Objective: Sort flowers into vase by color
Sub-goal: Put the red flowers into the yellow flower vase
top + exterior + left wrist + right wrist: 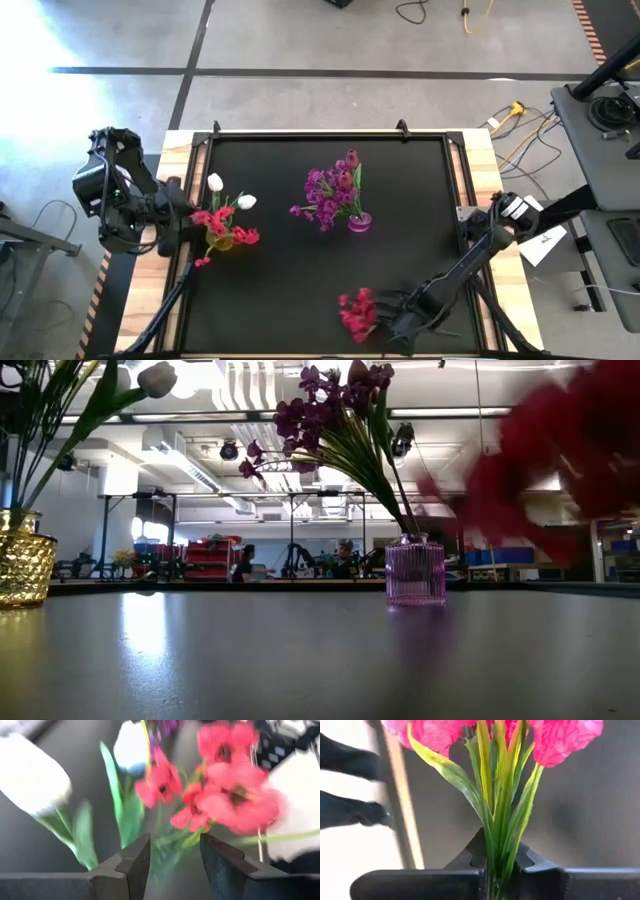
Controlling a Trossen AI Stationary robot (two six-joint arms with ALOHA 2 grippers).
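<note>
Glass, matt mat, pale wood

The ribbed purple glass vase point(415, 570) and dimpled amber glass vase point(22, 565) look glossy; the black table mat point(300, 270) is smooth and matt, edged by bare wooden boards point(480, 150).

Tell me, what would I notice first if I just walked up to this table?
Probably the purple flowers standing in a little purple vase mid-table. Then the right gripper, jaws shut on a red flower bunch at the near edge. At the left edge, a yellow vase holds red and white flowers.
</note>
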